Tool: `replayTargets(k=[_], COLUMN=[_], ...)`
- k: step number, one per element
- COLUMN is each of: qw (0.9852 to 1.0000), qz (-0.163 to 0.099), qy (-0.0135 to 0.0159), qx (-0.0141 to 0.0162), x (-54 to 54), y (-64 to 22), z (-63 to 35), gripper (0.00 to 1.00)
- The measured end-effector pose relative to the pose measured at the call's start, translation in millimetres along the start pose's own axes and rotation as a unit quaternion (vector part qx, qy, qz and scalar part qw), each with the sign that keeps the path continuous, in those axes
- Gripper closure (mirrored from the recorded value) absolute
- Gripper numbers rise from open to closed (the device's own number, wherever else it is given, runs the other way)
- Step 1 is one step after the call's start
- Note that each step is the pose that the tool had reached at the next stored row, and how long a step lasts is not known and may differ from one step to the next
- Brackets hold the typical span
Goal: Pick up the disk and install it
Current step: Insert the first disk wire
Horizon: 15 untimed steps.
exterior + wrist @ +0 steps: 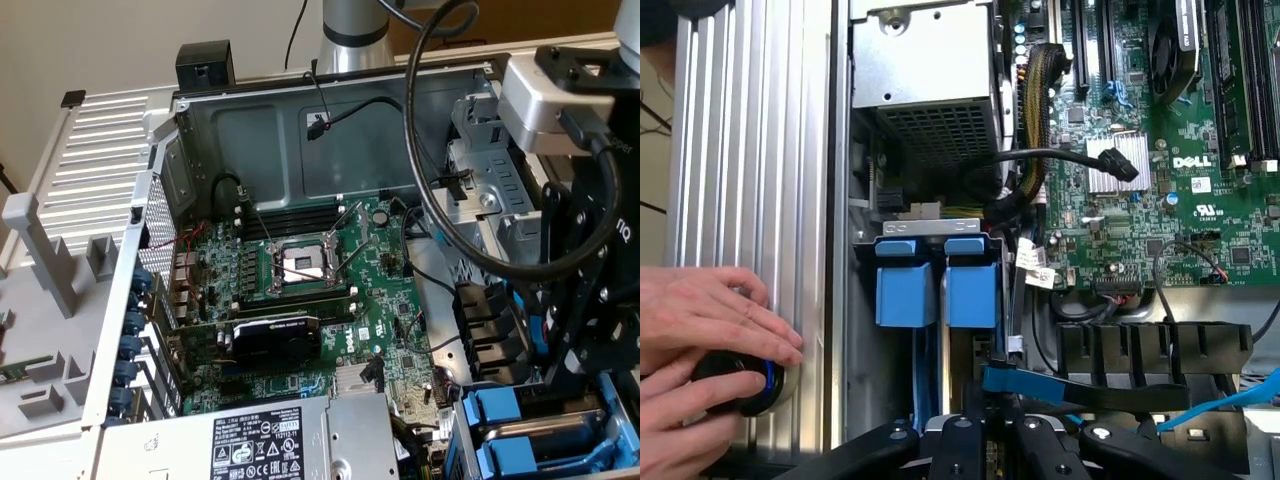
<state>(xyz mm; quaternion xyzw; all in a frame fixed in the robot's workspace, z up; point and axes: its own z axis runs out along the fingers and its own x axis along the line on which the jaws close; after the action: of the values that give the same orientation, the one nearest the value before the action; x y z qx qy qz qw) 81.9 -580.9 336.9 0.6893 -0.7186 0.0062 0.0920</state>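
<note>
From the exterior view, an open computer case [300, 130] lies with its circuit board [300, 300] facing up. A silver power supply [250, 440] with a black-and-white label sits along the near edge. On the exterior view's right the arm reaches down into the drive bay, and thick black cable [425, 190] loops beside it. The black gripper [565, 350] hangs just above two blue carriers [500, 412] stacked in the near right corner. Its fingertips are hidden behind its own body here.

In the wrist view, the gripper [992, 415] has its fingers drawn close together, pinching the end of a bright blue cable. The cable runs from the fingers alongside a black ribbed rack [1155, 350]. The two blue carriers [906, 292] sit side by side in the bay, between the gripper and the power supply [925, 80]. The circuit board [1160, 150] lies beyond the rack. A person's hands [710, 320] rest on the ribbed silver side panel [740, 150], closed around a round black knob [740, 385] with a blue ring.
</note>
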Motion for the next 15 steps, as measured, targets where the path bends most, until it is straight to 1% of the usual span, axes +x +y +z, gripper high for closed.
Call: replayTargets(k=[15], qw=[1.0000], qz=[0.000], qy=[0.0001], qx=[0.0000], x=[1.1], y=[0.0], z=[2.6], gripper=[0.83])
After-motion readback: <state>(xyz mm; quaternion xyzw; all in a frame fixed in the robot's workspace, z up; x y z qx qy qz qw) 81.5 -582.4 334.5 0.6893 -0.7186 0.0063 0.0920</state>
